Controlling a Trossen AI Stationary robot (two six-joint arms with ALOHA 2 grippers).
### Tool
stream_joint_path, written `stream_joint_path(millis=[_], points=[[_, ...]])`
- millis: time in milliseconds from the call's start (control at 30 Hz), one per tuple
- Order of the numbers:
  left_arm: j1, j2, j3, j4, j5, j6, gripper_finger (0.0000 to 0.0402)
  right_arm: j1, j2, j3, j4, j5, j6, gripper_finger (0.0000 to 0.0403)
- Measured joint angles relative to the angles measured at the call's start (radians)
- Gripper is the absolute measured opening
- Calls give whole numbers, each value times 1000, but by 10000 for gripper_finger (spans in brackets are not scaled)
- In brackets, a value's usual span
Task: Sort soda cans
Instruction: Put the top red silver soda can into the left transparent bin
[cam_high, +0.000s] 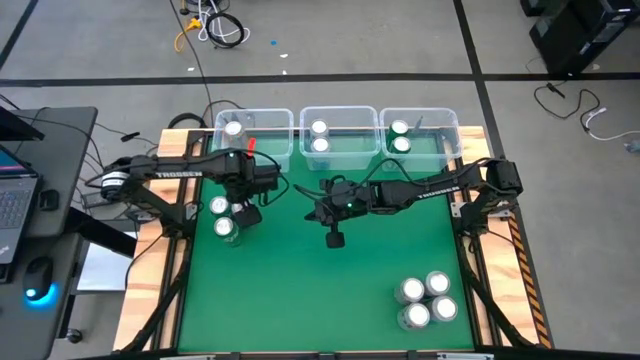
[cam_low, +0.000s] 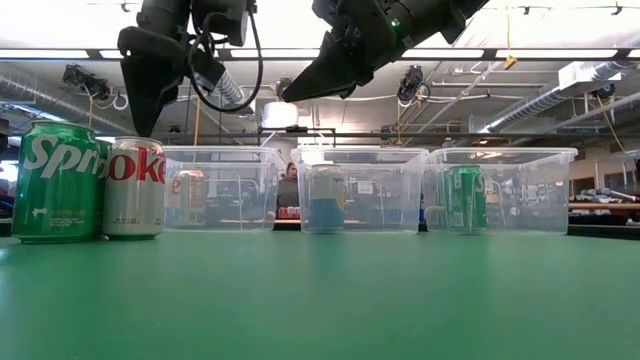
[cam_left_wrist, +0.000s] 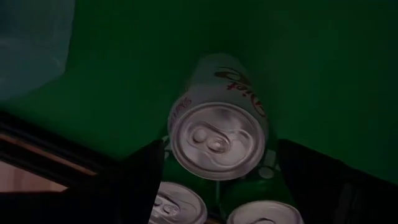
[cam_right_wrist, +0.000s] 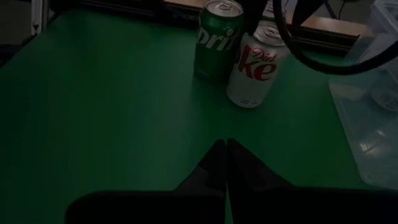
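Observation:
Three soda cans stand upright at the table's left. A silver Diet Coke can (cam_left_wrist: 217, 140) is beside a green Sprite can (cam_low: 55, 183), and the top of one more green can (cam_left_wrist: 264, 214) shows in the left wrist view. My left gripper (cam_high: 243, 208) hangs open just above the Diet Coke can (cam_low: 135, 187), pointing down, with one finger to each side of its top. My right gripper (cam_high: 334, 238) is shut on nothing above the middle of the table.
Three clear bins line the far edge: the left bin (cam_high: 262, 118) holds one can, the middle bin (cam_high: 340, 112) two and the right bin (cam_high: 430, 118) two. Several more cans (cam_high: 427, 300) stand at the near right. Bare green mat lies between.

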Motion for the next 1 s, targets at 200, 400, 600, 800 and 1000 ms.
stream_joint_path(millis=[200, 400, 600, 800, 1000], points=[[0, 19, 0, -2, -9, 20, 315, 2, 0, 0, 0, 0, 0, 0], [0, 19, -76, 17, 10, 20, 315, 3, 0, 0, -1, -1, 0, 0], [0, 16, -131, 66, 10, 45, 315, 3, 0, 0, 0, -1, 0, 0], [0, 16, -131, 82, 6, 45, 308, 3, 0, 0, 6, -1, 0, 0], [0, 18, -113, 99, -10, 25, 258, 3, 0, 0, 11, -1, 0, 0]])
